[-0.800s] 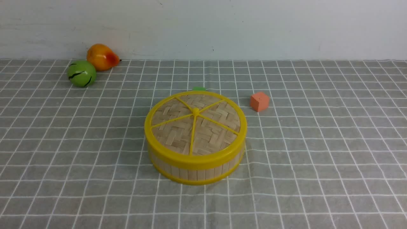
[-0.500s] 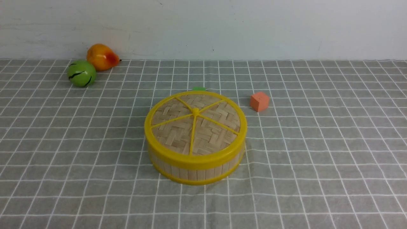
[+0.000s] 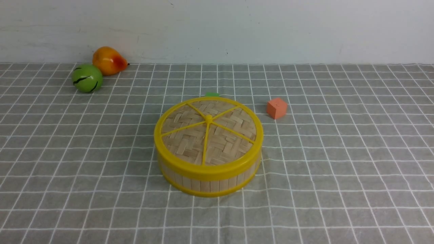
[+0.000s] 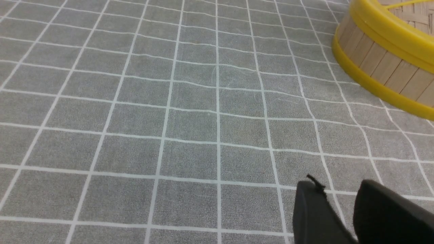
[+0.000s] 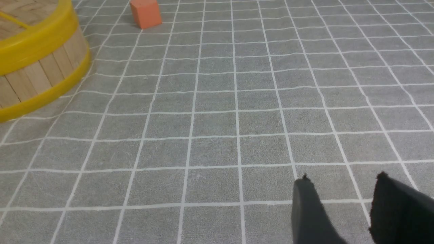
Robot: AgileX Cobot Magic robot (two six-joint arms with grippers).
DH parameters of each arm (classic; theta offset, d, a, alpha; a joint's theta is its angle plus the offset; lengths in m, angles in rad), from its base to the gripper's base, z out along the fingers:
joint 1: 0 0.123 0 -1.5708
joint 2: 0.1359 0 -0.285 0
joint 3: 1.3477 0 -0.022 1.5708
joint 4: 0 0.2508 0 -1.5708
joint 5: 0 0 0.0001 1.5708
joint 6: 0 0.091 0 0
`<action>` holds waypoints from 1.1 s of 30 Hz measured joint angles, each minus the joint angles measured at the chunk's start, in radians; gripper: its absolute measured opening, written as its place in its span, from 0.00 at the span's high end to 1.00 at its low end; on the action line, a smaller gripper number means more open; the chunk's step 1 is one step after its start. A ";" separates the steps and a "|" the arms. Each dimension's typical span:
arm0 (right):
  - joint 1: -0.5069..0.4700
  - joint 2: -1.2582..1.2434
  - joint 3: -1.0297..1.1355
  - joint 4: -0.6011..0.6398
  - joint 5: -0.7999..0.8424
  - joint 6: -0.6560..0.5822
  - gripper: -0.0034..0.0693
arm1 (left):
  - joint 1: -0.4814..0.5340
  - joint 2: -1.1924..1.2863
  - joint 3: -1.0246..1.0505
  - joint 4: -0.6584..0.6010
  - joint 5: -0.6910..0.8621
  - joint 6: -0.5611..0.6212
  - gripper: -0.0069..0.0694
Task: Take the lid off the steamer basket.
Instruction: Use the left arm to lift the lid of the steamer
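The lid [image 3: 208, 130], a woven bamboo disc with a thick yellow rim and yellow spokes, sits flat on the steamer basket [image 3: 210, 184] in the middle of the checked cloth. Neither arm shows in the front view. My left gripper [image 4: 337, 184] hovers low over the cloth, open and empty, with the steamer basket [image 4: 383, 64] and the lid's rim [image 4: 383, 30] well ahead of it. My right gripper [image 5: 342, 178] is also open and empty, far from the steamer basket [image 5: 37, 73] and the lid's rim [image 5: 37, 44].
A green fruit [image 3: 87, 78] and an orange pear [image 3: 108, 60] lie at the back left near the wall. An orange cube [image 3: 277, 108] [image 5: 145, 13] stands right of the basket. A small green thing [image 3: 212, 94] peeks out behind the basket.
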 joint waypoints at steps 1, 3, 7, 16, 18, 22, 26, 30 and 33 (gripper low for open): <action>0.000 0.000 0.000 0.000 0.000 0.000 0.62 | 0.000 0.000 0.000 0.000 0.000 0.000 0.66; 0.000 0.000 0.000 0.000 0.000 0.000 0.62 | 0.000 0.000 0.000 0.000 0.000 0.000 0.66; 0.000 0.000 0.000 0.000 0.000 0.000 0.62 | 0.000 0.000 0.000 0.000 0.000 0.000 0.66; 0.000 0.000 0.000 0.000 0.000 0.000 0.62 | 0.000 0.000 0.000 0.001 0.000 0.000 0.66; 0.000 0.000 0.000 0.000 0.000 0.000 0.62 | 0.000 0.000 0.000 0.004 0.000 0.000 0.66; 0.000 0.000 0.000 0.000 0.000 0.000 0.62 | 0.000 0.000 0.000 0.004 -0.005 0.000 0.66; 0.000 0.000 0.000 0.000 0.000 0.000 0.62 | 0.000 0.000 0.000 0.004 -0.072 0.000 0.66; 0.000 0.000 0.000 0.000 0.000 0.000 0.62 | 0.000 0.000 0.002 0.004 -0.293 0.000 0.65; 0.000 0.000 0.000 0.000 0.000 0.000 0.62 | 0.000 0.000 0.002 0.004 -0.514 0.000 0.65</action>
